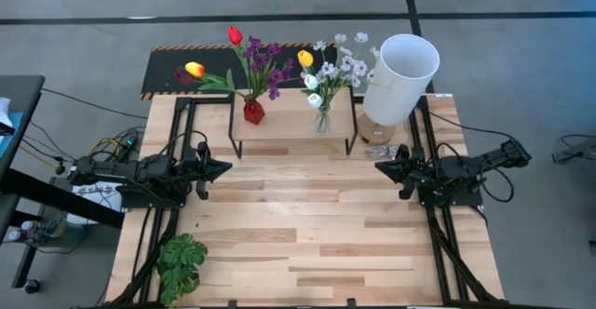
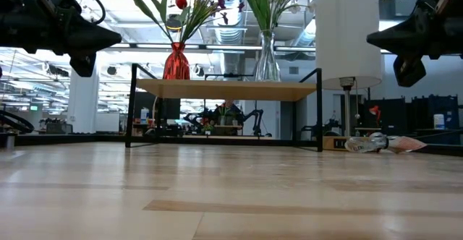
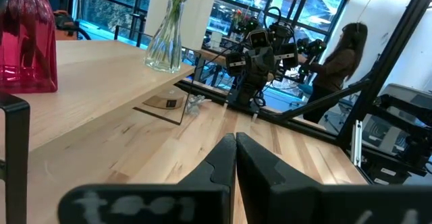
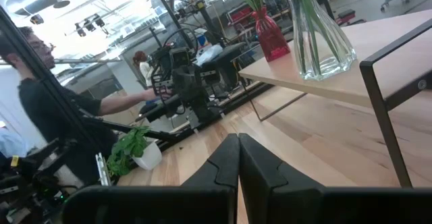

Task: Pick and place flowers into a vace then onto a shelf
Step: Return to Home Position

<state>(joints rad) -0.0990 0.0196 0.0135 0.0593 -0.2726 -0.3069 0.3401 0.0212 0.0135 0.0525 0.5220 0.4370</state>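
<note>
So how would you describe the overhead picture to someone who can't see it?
Flowers fill a red vase and a clear vase on a small shelf at the back of a wooden table. The left arm's fingers and right arm's fingers, shut and empty, point inward from either side.

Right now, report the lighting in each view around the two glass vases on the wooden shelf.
Low view: bright windows behind silhouette the left gripper and right gripper. High view: even light, no glare on the light wooden shelf. Left wrist view: bright windows show on either side of the clear glass vase.
</note>
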